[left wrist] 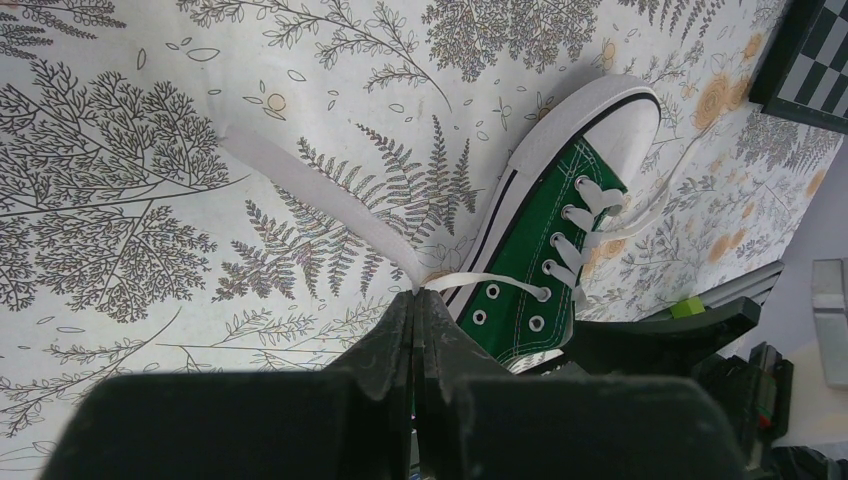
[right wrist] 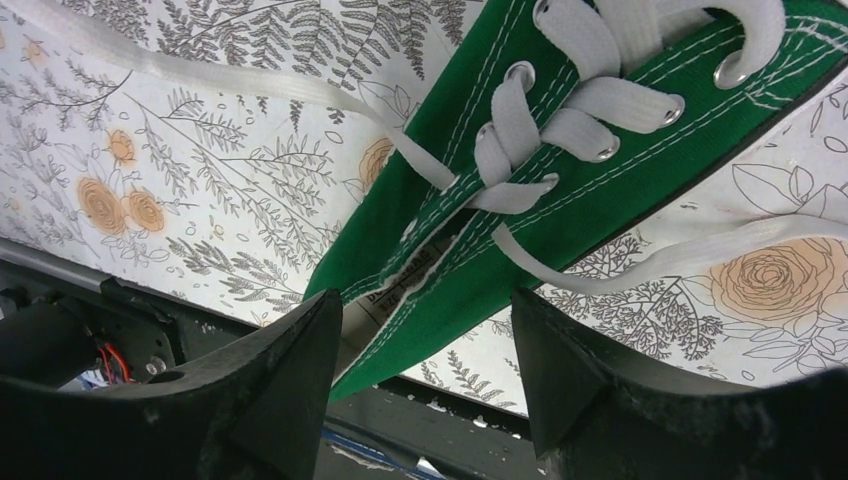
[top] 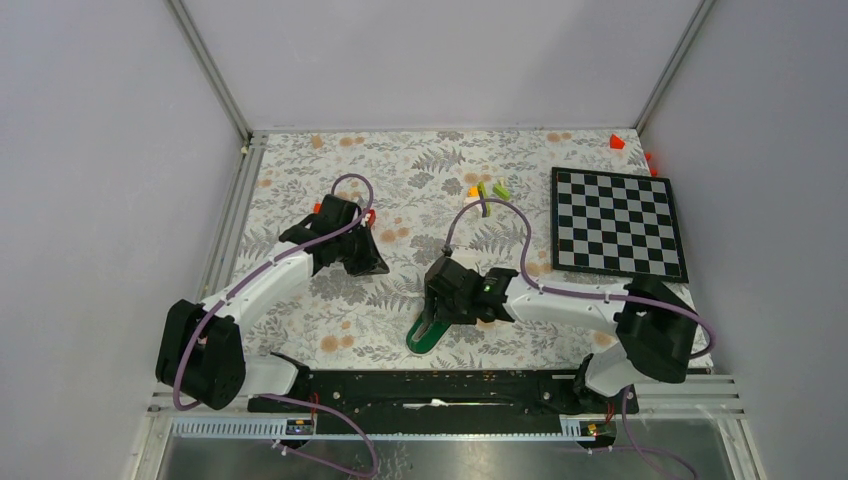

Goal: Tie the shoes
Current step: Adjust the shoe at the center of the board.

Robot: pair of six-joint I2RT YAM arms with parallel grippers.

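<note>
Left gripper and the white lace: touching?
Touching. The left wrist view shows the left gripper shut on the white lace, pinching it at the tip.

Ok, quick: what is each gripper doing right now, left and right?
Left gripper: closed, pinching the white lace.
Right gripper: open, straddling the back end of the green shoe, holding nothing.

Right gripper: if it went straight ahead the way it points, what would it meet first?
Probably the green sneaker; its ankle end lies just ahead of the open right gripper, though depth is unclear.
</note>
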